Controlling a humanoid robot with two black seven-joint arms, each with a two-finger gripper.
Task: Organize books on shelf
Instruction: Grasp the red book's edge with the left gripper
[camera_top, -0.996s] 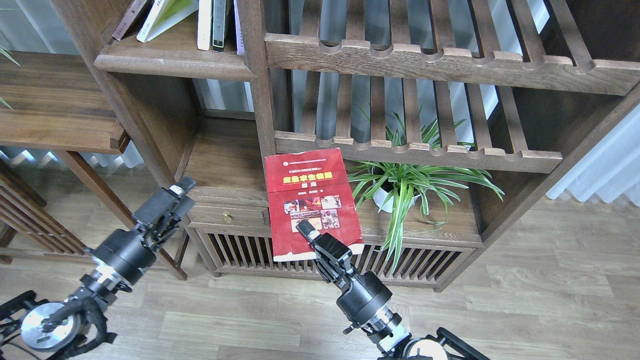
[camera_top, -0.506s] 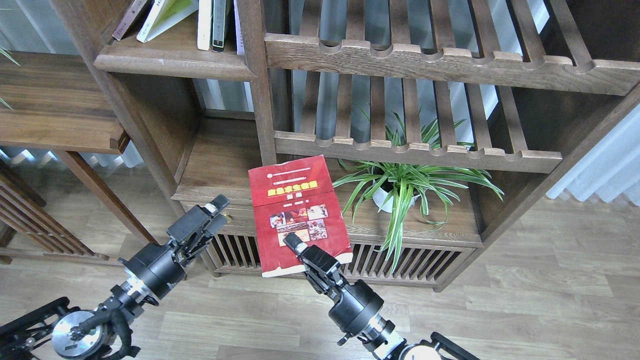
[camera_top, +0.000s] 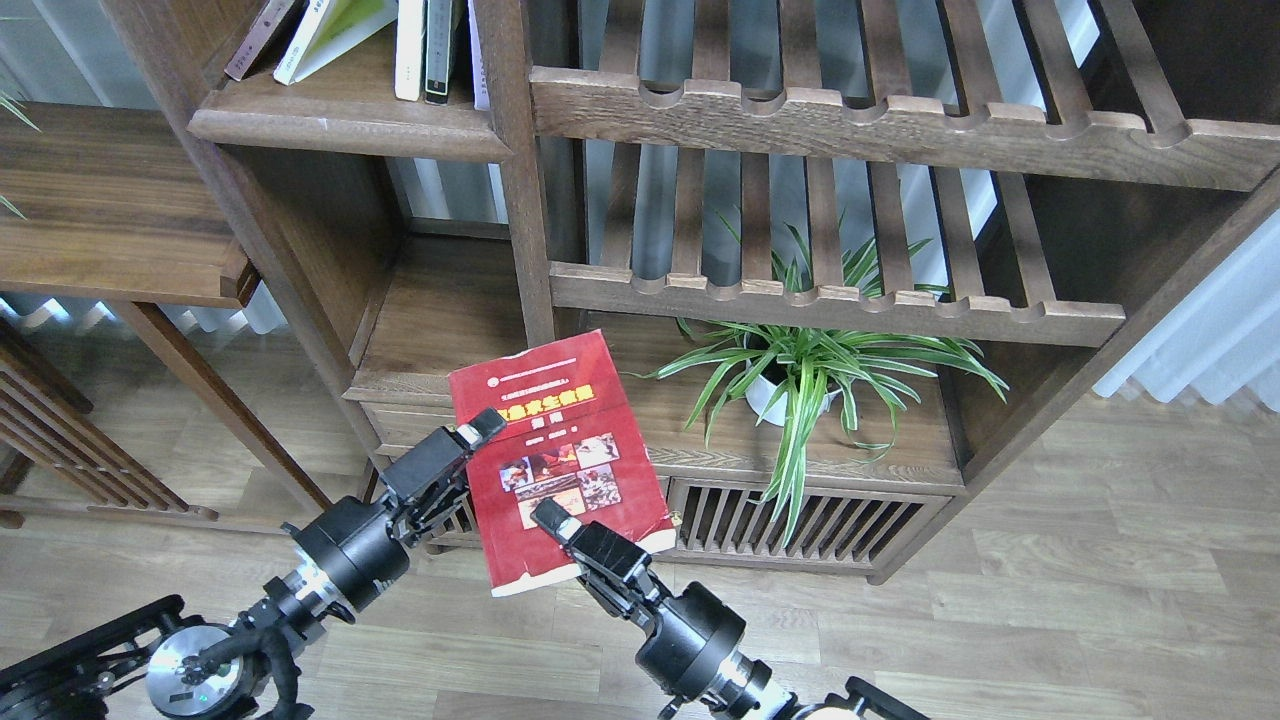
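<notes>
currently, status by item:
red book (camera_top: 555, 462): held in the air in front of the bookcase's low drawer section, cover facing up, tilted with its top edge toward the bookcase.
right gripper (camera_top: 553, 519): pinching the red book at its lower edge, fingers pressed onto the cover.
left gripper (camera_top: 480, 428): at the book's left edge, touching or just beside it; whether its fingers are spread or closed cannot be told.
shelf (camera_top: 350, 128): upper left, well above the book; it already carries the yellow-green book (camera_top: 335, 30) leaning and thin upright books (camera_top: 425, 45).
potted plant (camera_top: 800, 375): right of the book, apart from it.
step in hand, judged: handing or steadying the book between both grippers before lifting.
technique: seat the left gripper firmly on the edge before the right one lets go; keep the book clear of the slatted rack (camera_top: 830, 300).
change from earlier frames: the book has shifted left and downward and rotated counter-clockwise; the left gripper has come in from the left to reach it.
</notes>
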